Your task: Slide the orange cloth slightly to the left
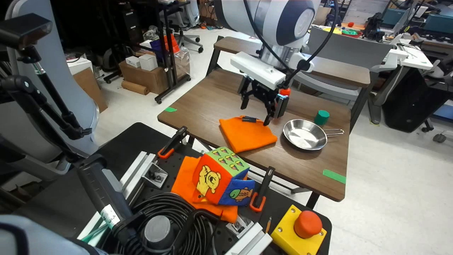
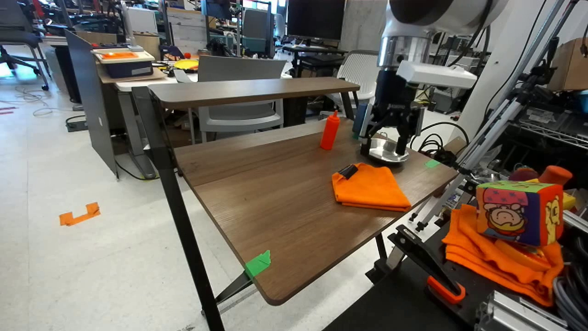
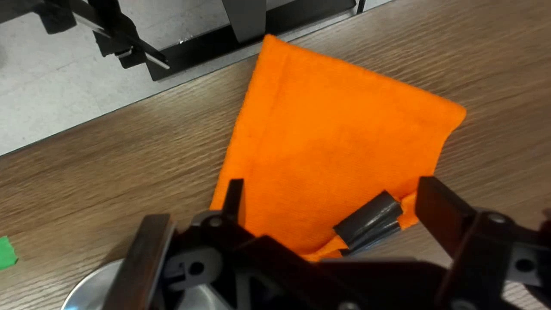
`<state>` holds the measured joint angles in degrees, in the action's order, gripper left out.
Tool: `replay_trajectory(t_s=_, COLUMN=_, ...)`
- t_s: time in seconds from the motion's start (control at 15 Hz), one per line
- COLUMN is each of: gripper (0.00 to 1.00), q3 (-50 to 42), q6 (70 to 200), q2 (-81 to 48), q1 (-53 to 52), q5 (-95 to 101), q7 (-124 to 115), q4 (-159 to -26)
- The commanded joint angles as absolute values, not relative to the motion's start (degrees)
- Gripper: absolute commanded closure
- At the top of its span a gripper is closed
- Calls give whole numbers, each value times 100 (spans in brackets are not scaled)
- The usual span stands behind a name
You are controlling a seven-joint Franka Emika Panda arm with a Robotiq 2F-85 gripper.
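The orange cloth (image 1: 249,136) lies flat and folded on the wooden table near its front edge. It also shows in an exterior view (image 2: 373,189) and fills the middle of the wrist view (image 3: 335,129). A strip of black tape (image 3: 370,219) wraps one edge of it. My gripper (image 1: 255,114) is open and empty, above the table by the taped edge. In an exterior view the gripper (image 2: 383,151) appears behind the cloth. In the wrist view the fingers of the gripper (image 3: 331,185) stand wide apart on either side of the tape. They do not hold the cloth.
A metal bowl with a handle (image 1: 305,134) stands beside the cloth, with a green cup (image 1: 321,117) behind it. An orange-red bottle (image 2: 330,132) stands upright farther back. A raised shelf (image 2: 252,92) runs along the back. A printed fabric cube (image 1: 223,177) sits on the black cart.
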<state>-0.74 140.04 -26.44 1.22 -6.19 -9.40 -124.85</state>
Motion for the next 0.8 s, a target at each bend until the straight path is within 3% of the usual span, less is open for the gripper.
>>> replay_trajectory(t_s=0.0, gripper=0, q3=-126, q6=13799, q2=-3427, q1=17, q5=-681, q7=-1243, q4=-11778)
replay_trajectory(t_s=0.33, gripper=0, q3=-81, q6=13773, q2=-4259, q1=-84, q5=-720, q7=-1446, q4=-11245)
replay_trajectory(t_s=0.73, gripper=0, q3=415, q6=14602, q2=-4545, q1=-151, q5=-806, q7=-983, q4=-11017)
